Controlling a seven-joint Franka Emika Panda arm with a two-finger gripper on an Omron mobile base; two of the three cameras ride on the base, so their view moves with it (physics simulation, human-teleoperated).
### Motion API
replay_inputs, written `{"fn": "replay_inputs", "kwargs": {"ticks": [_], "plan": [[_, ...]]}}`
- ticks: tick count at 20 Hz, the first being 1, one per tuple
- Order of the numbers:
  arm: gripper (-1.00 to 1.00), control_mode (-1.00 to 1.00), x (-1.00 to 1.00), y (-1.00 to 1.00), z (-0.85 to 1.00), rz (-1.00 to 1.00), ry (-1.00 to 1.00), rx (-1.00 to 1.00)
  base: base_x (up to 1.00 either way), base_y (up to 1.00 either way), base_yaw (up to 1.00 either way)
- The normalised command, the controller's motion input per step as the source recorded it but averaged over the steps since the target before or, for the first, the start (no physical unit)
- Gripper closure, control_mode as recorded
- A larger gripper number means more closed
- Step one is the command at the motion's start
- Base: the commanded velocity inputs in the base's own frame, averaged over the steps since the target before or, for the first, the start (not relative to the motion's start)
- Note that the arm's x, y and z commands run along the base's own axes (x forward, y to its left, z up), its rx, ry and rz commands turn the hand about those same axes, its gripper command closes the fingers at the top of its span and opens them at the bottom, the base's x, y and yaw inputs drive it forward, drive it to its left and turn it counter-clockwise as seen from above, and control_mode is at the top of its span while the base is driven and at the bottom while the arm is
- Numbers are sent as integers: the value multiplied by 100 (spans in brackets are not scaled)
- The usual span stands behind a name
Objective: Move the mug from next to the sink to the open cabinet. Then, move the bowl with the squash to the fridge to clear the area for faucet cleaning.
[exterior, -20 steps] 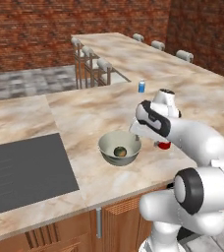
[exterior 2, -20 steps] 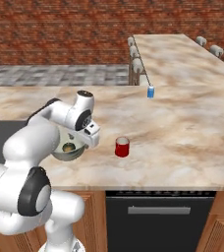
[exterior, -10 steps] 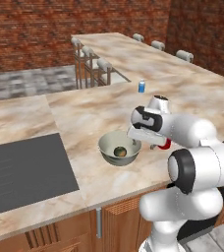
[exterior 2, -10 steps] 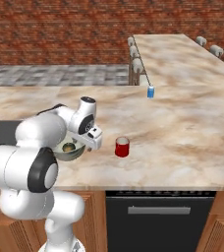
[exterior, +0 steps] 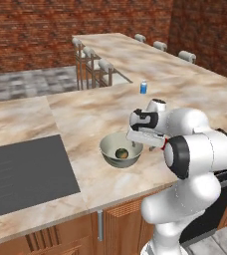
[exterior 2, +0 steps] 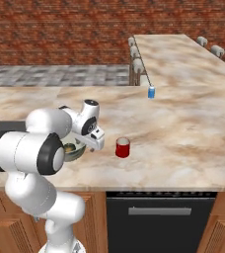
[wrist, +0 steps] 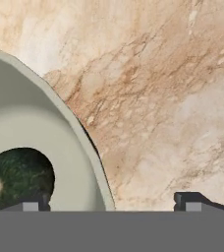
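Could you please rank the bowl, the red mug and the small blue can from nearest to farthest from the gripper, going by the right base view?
1. The bowl, directly beside the open gripper, on its left.
2. The red mug, just right of it on the counter.
3. The blue can, far back and right.

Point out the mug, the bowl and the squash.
mug (exterior 2: 123,148), right base view, red side wall.
bowl (exterior: 110,151), left base view, front of the cream outer wall below the rim.
squash (wrist: 15,174), hand view, dark green top, lying inside the bowl.
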Motion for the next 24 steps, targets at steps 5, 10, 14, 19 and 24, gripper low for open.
{"fn": "replay_inputs", "kwargs": {"ticks": [5, 10, 14, 19, 24], "plan": [[-100, -100, 12, 1, -28, 0, -3, 0, 0, 0, 0], [100, -100, 1, 0, -4, 0, -1, 1, 0, 0, 0], [100, -100, 0, 0, 0, 0, 0, 0, 0, 0, 0], [100, -100, -8, 0, 13, 0, -5, 0, 0, 0, 0], [100, -100, -16, 0, 74, -4, -13, 0, 0, 0, 0]]}}
